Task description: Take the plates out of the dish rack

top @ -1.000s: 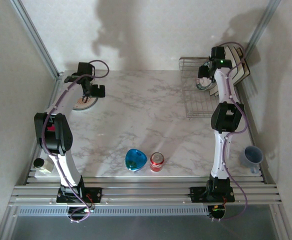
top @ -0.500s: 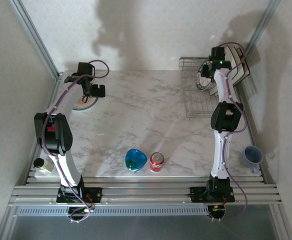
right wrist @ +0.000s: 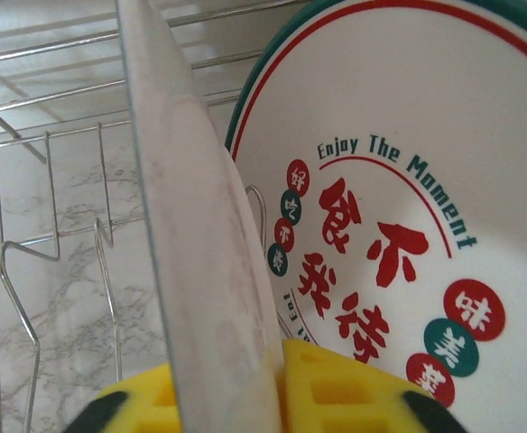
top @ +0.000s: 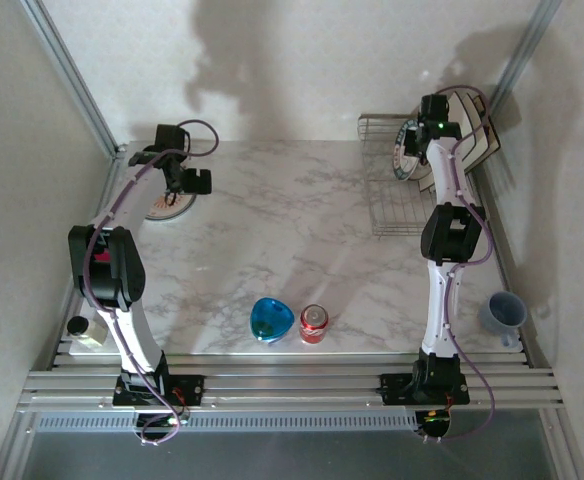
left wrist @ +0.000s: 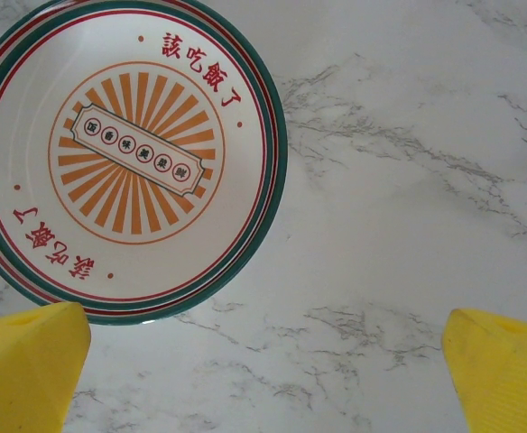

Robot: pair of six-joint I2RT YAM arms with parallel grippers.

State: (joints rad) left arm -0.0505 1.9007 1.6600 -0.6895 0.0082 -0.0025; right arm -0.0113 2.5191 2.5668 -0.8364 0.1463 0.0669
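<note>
**Step in hand:** grip-and-extract, R arm. The right gripper (right wrist: 236,397) is clamped on the rim of the gripped plate (right wrist: 200,225), which stands on edge in the dish rack (right wrist: 47,162). One yellow pad sits on each side of the rim.

**Rack contents:** just beyond the R pad is a second round plate (right wrist: 399,207) with red/green print, also upright and close beside the gripped one. Top view shows the square plates (top: 477,125) leaning past the gripper, at what looks like the rack's far end.

**Next move (est.):** lift straight up until the rim clears the wires. No twist, or the neighbouring plate may get knocked. Then carry it to the table (left wrist: 408,180).

**L arm:** the left gripper (left wrist: 263,361) has jaws wide apart, nothing held, and hovers over the table. One unloaded plate (left wrist: 128,153) lies flat ahead-left of its pads.
</note>
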